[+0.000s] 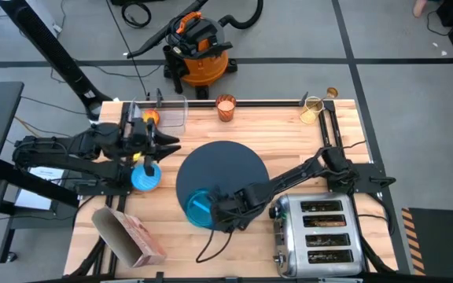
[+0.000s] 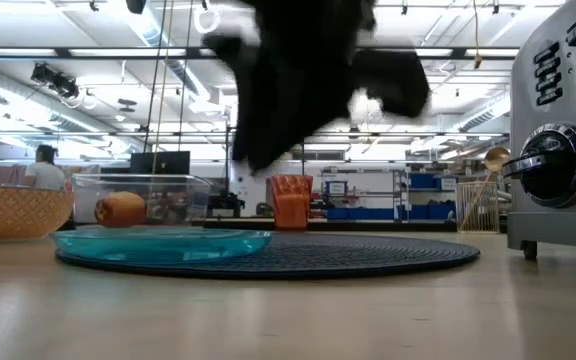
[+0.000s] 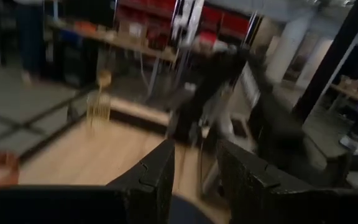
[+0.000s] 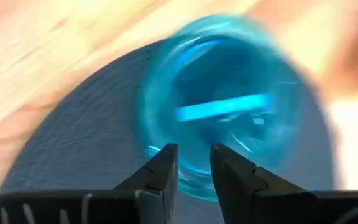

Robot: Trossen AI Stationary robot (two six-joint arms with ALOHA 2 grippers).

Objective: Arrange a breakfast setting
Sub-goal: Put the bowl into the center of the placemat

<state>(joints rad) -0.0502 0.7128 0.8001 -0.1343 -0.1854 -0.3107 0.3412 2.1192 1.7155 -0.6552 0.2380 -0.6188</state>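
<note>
High view entry: teal plate (image 1: 198,207) lies on the near-left edge of the dark mat (image 1: 222,169), overhanging the counter (image 1: 289,141). Right gripper (image 1: 217,209) sits above the plate, jaws parted a little, clear of its rim. Step judged: backing clear, the plate already placed. Left gripper (image 1: 166,144) hovers above the blue bowl (image 1: 146,176), partly open. Outward: orange cup (image 1: 225,108), toaster (image 1: 318,235), cereal box (image 1: 128,235); beyond, a shop vacuum (image 1: 199,49) on grey floor.

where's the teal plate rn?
High view: the round teal plate lies on the near-left edge of the large round dark mat, at the right tool, left of the chrome toaster.
</note>
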